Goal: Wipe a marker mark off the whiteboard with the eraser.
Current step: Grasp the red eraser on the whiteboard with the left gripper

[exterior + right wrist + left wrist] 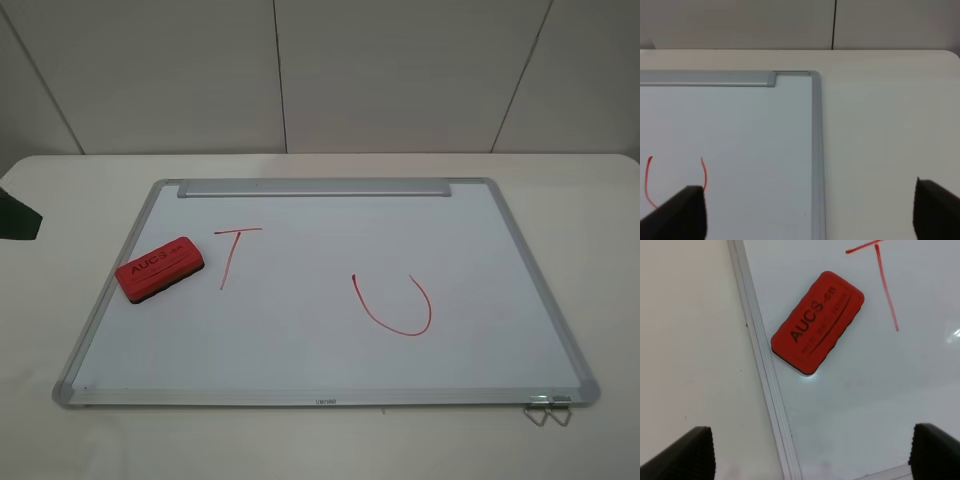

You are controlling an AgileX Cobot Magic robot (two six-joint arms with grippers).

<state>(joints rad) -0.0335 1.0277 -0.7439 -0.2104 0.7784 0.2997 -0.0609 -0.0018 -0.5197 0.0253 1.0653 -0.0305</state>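
The whiteboard (300, 350) lies flat, with a red T and U across its middle. Only the eraser (160, 268) rises from it, at nine o'clock, just beside the T. The tray strip (313, 187) ridges the twelve o'clock edge.

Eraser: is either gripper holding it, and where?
Neither. The eraser lies free on the whiteboard; left gripper and right gripper are open and empty.

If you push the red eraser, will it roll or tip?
Probably neither: the eraser is a low, flat block lying broad side down. It would likely slide on the smooth whiteboard, its dark underside perhaps dragging slightly.
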